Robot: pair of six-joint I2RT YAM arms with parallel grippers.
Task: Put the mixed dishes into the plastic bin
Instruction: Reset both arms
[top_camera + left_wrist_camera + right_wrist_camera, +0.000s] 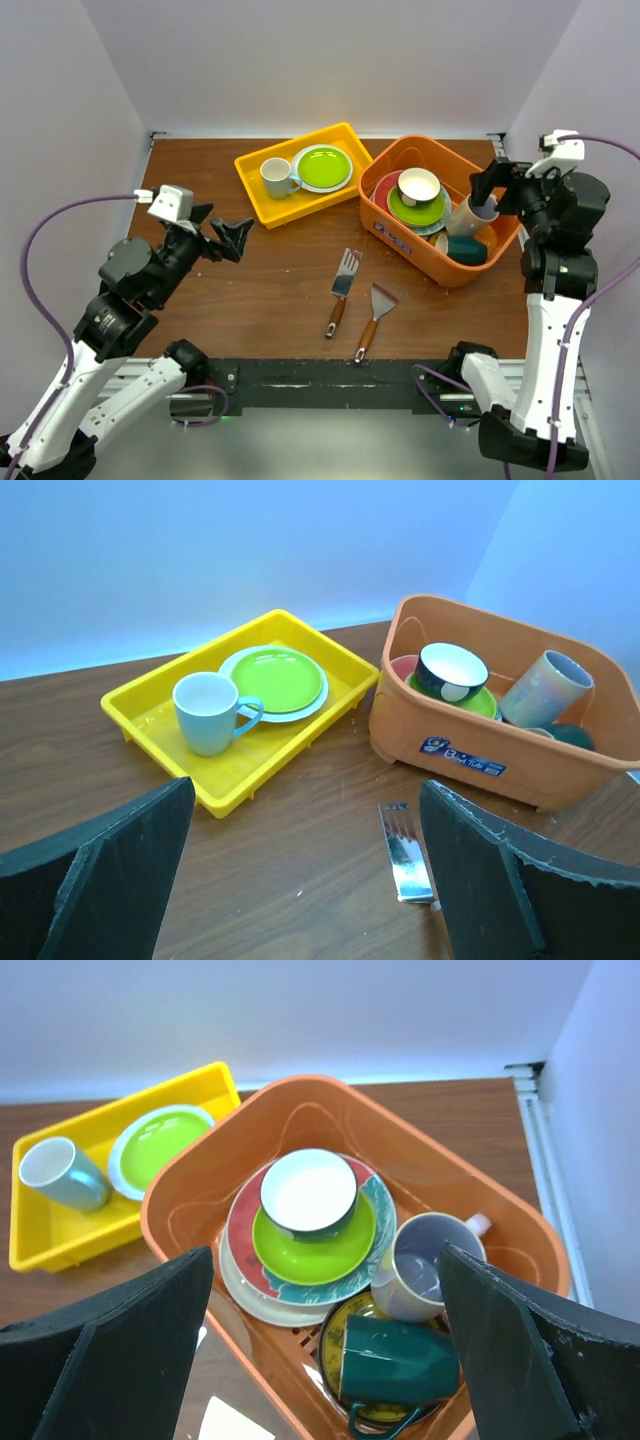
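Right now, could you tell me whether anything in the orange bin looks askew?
Yes: the dark-teal mug lies on its side in the orange bin, and the cream mug beside it leans tilted, not upright.

The orange plastic bin (200, 1210) stands upright near the table's far right corner, turned at an angle to the edges, with a small label on its near wall. Inside, a stack lies flat: a cream plate (240, 1290) at the bottom, then a red-and-teal plate (243, 1228), a lime green plate (315, 1252) and a small bowl (308, 1192), white inside, upright on top. Beside the stack a pale mug (420, 1270) leans tilted, and a dark-teal mug (400, 1365) lies on its side on a yellow patterned plate (338, 1332). Another lime green plate (322, 167) lies flat in the yellow tray (251, 186), left of the bin.
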